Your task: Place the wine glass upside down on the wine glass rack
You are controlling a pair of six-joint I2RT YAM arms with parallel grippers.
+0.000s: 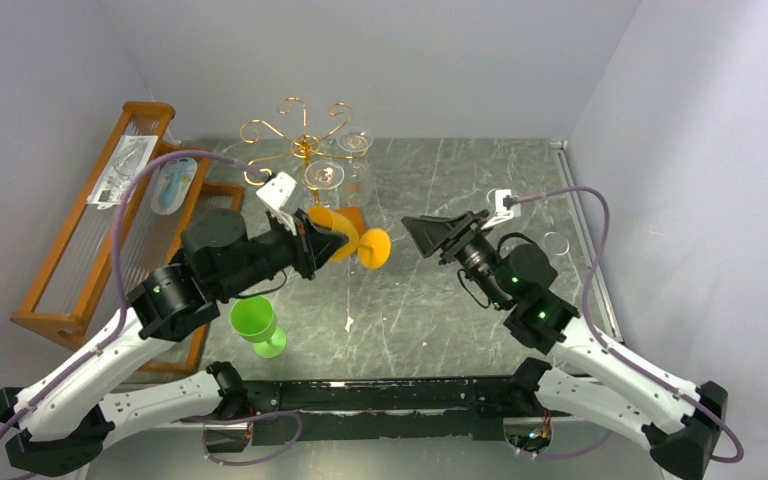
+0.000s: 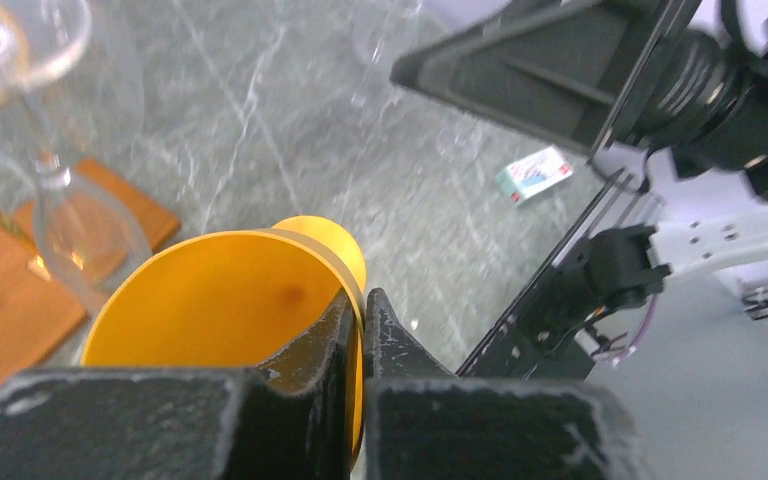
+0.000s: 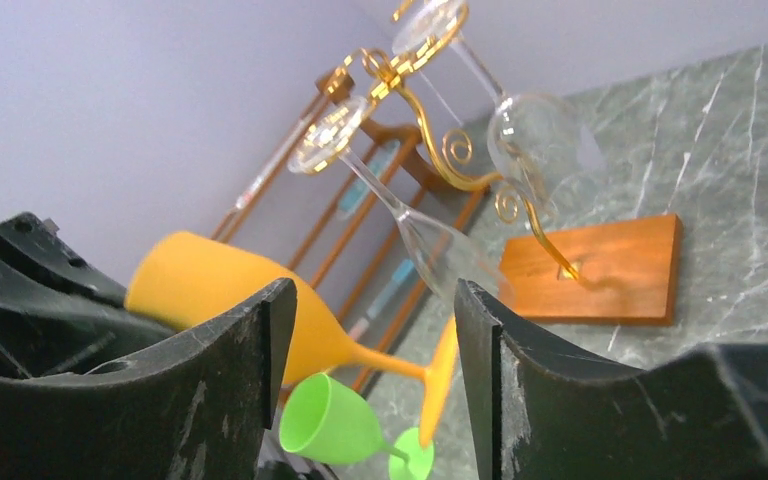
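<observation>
A: Left gripper [image 1: 312, 240], what's it doing?
B: Clamped on the bowl rim of the orange plastic wine glass [image 1: 343, 233], with the wall pinched between both fingers. The glass is off the table and lying roughly sideways, foot pointing at the right arm.
A: Why sideways?
B: My read is that it's mid-flip and the foot is being offered to the right gripper [image 1: 428, 233]. That one is spread wide and empty, facing the foot but not touching it.
A: Rack?
B: Gold wire tree-shaped rack [image 1: 305, 147] on a small brown wooden base [image 3: 600, 262], just behind the held glass. Two clear wine glasses [image 3: 540, 140] already hang there upside down, feet caught in the scrolls. The other scrolls look free. The orange one isn't on the rack yet.
A: Anything else?
B: Green plastic wine glass [image 1: 256, 322], upright near the left arm. Long brown wooden shelf [image 1: 148, 110] with ribbed clear panels along the left edge.
A: Surface, room?
B: Grey marble-look tabletop [image 1: 480, 310] with white veins, hard and slick-looking. Plain pale lilac walls [image 1: 380, 60] on three sides.
</observation>
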